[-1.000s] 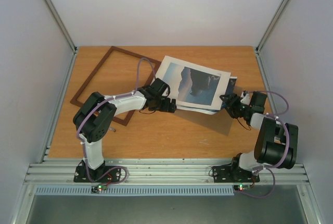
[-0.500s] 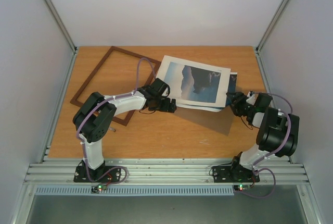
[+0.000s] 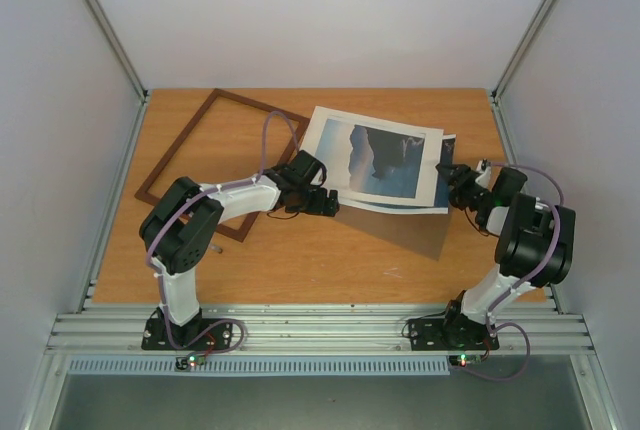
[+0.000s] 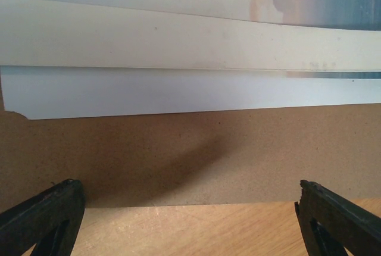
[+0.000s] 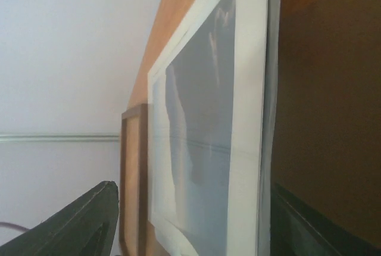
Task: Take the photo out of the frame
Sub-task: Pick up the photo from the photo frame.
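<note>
- Looking at the right gripper (image 5: 191,208), you see its jaws parted and straddling the edge of the stack nearest to it, gripping nothing; I judge it is lined up this way to catch one layer from the side
- The photo (image 3: 378,158) lies straight ahead of those jaws, under the white mat (image 3: 320,138) and showing through its window, so it cannot be lifted alone
- Beneath both, the brown backing board (image 3: 412,235) juts out toward the left gripper (image 4: 186,187), which is spread wide with nothing between its fingers; it sits low over the table (image 3: 290,265), just short of the board's edge, probably to pin the board while the other arm pulls
- The frame (image 3: 176,143) lies empty behind the left gripper, right beside the stack, so the photo is already out of it; what remains, as I judge, is parting the photo from mat and board
- Watch that the right jaws take the print and not the mat above it, since the layers lie tight together at that edge
</note>
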`<action>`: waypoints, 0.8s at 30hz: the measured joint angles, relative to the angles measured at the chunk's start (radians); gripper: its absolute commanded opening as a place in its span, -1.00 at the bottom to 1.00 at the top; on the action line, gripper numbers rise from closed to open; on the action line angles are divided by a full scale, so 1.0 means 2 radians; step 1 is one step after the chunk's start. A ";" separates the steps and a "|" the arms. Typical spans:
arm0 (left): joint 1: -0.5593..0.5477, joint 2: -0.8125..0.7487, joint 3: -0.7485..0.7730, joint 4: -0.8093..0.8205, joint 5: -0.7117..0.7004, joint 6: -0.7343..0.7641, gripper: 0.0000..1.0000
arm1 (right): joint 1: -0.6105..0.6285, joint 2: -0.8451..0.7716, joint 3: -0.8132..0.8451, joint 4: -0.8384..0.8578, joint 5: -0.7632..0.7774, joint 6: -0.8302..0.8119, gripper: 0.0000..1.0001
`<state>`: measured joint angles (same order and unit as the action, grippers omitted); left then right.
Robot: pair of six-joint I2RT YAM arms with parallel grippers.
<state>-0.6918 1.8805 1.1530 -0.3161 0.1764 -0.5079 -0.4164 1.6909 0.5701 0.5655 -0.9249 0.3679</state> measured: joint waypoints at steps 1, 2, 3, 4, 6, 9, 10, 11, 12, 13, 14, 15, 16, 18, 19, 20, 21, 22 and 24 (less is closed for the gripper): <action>0.000 0.000 -0.001 0.001 0.000 0.000 0.94 | 0.000 0.002 0.002 0.005 -0.005 0.001 0.26; 0.000 0.000 -0.001 0.001 0.000 0.000 0.94 | 0.000 0.004 0.003 0.009 -0.010 0.002 0.22; 0.000 0.000 -0.001 0.001 0.000 0.000 0.94 | 0.000 0.006 0.005 0.012 -0.015 0.004 0.18; 0.000 0.000 -0.001 0.001 0.000 0.000 0.94 | 0.000 0.008 0.006 0.014 -0.019 0.006 0.15; 0.000 0.000 -0.001 0.001 0.000 0.000 0.94 | 0.000 0.013 0.007 0.018 -0.023 0.008 0.10; 0.000 0.000 -0.001 0.001 0.001 0.000 0.94 | -0.001 0.030 0.007 0.028 -0.027 0.013 -0.03; 0.000 -0.001 -0.001 0.001 0.001 0.000 0.94 | -0.002 0.038 0.007 0.032 -0.028 0.016 -0.09; 0.000 -0.001 -0.001 0.001 0.001 0.000 0.94 | -0.004 0.047 0.007 0.041 -0.031 0.023 -0.11; 0.000 -0.001 -0.001 0.001 0.001 0.000 0.95 | -0.006 0.054 0.007 0.048 -0.032 0.028 -0.12; 0.000 -0.001 -0.001 0.002 0.001 0.000 0.94 | -0.011 0.063 0.005 0.061 -0.034 0.036 -0.13; 0.000 -0.001 -0.002 0.002 0.001 0.000 0.94 | -0.017 0.073 0.002 0.078 -0.038 0.047 -0.16; 0.000 -0.001 -0.002 0.002 0.001 0.000 0.94 | -0.022 0.081 -0.001 0.093 -0.040 0.057 -0.20; 0.000 -0.001 -0.002 0.002 0.001 0.000 0.94 | -0.029 0.089 -0.004 0.110 -0.043 0.068 -0.25; 0.000 -0.001 -0.002 0.002 0.001 0.000 0.94 | -0.038 0.104 -0.007 0.134 -0.047 0.085 -0.33; 0.000 -0.001 -0.002 0.002 0.001 0.000 0.94 | -0.042 0.111 -0.008 0.148 -0.049 0.097 -0.35; 0.000 -0.001 -0.002 0.002 0.001 0.000 0.94 | -0.044 0.116 -0.008 0.156 -0.051 0.102 -0.38; 0.000 -0.001 -0.002 0.002 0.001 0.000 0.94 | -0.045 0.120 -0.008 0.165 -0.052 0.108 -0.39; 0.000 -0.001 -0.002 0.002 0.001 0.000 0.94 | -0.046 0.124 -0.008 0.172 -0.053 0.112 -0.40; 0.000 -0.001 -0.002 0.002 0.001 0.000 0.94 | -0.046 0.131 -0.008 0.182 -0.056 0.119 -0.42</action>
<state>-0.6910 1.8782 1.1496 -0.3115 0.1791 -0.5079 -0.5079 1.9537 0.5541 0.9298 -1.0367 0.6060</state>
